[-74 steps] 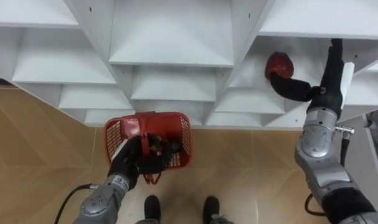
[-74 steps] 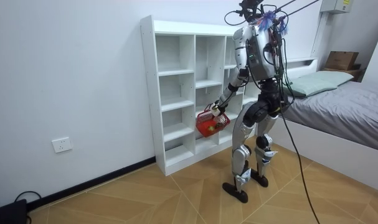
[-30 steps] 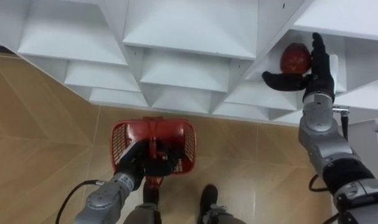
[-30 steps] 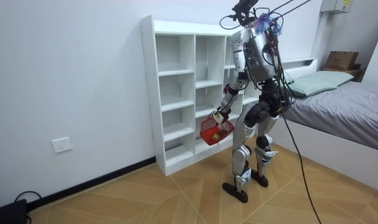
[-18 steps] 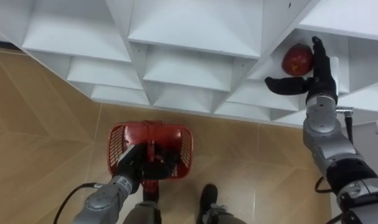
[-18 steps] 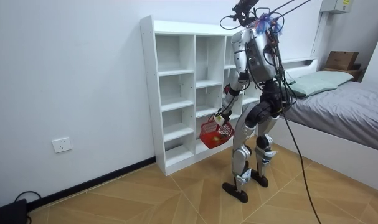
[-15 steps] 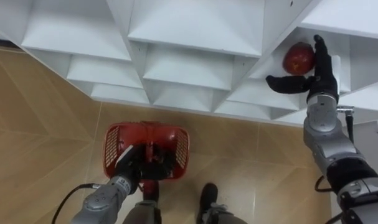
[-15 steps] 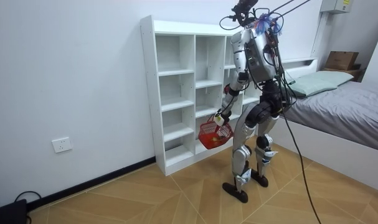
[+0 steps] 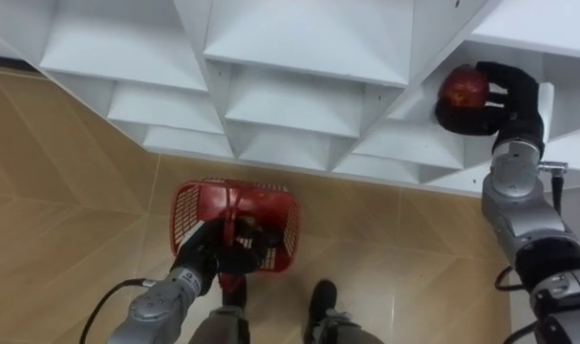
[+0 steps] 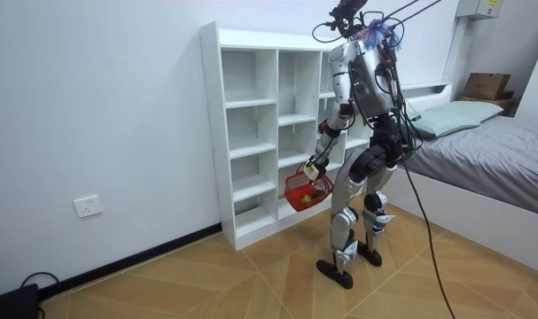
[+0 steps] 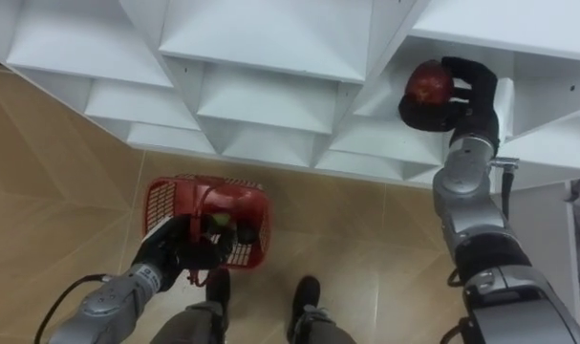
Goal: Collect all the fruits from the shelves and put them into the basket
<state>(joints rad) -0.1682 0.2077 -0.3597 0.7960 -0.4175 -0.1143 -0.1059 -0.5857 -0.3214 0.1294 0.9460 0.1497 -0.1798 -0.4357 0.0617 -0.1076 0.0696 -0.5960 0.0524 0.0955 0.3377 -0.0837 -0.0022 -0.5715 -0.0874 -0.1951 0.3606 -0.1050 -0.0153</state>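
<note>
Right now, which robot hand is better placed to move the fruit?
The right robot hand: it is curled round the fruit on the shelf; the left robot hand holds the basket.

The closet [image 9: 118, 43] has open-fronted cubbies; only white dividers [image 9: 190, 38] and shelf boards [image 9: 304, 96] hem the right hand [image 9: 515, 99].
</note>
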